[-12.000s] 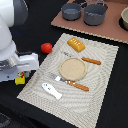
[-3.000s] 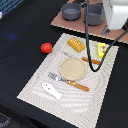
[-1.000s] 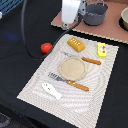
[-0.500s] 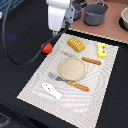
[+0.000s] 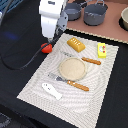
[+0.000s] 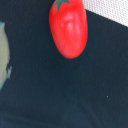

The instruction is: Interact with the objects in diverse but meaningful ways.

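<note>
Tomato [image 5: 47,48] partly behind tool [image 5: 50,39]

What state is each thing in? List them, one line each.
red tomato toy: lying on the dark surface beside the mat, partly hidden by the arm.
gripper: above the tomato; open.
orange ridged block: resting on the mat.
yellow packet: flat on the mat.
white fish piece: lying on the mat.
plate: on the mat, nothing on it.
grey pots: upright.
</note>
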